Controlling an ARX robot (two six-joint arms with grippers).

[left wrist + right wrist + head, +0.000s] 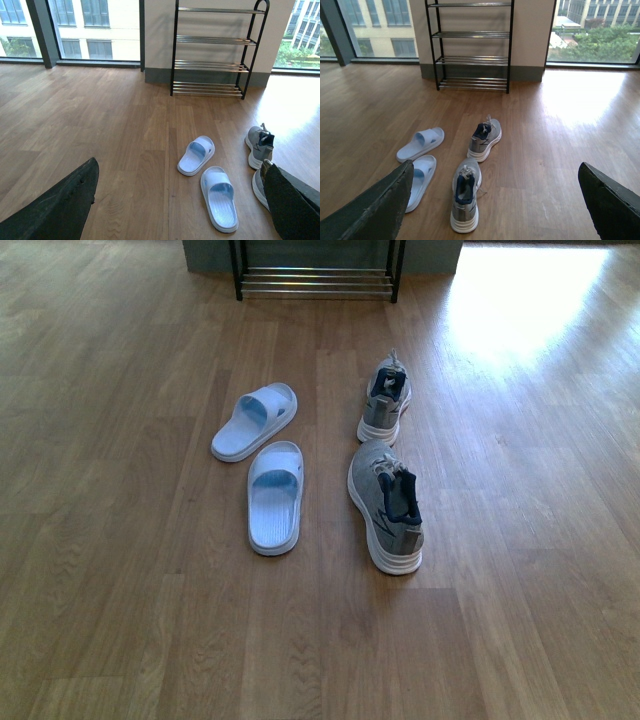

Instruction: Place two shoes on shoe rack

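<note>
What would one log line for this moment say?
stage: not started | far sneaker: on floor | near sneaker: on floor | shoe rack: no shoes | left gripper: open | right gripper: open

Near sneaker (pixel 386 505) and far sneaker (pixel 385 402), grey, upright, well short of black rack (pixel 315 282)

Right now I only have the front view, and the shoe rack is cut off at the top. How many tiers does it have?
Observer: The shoe rack has four tiers of chrome bars, and all of them are bare.
Operator: Neither arm shows here. Is the right gripper holding anything?
Observer: No, the right gripper is wide open and empty.
Operator: And the left?
Observer: The left gripper is open and empty too.
</note>
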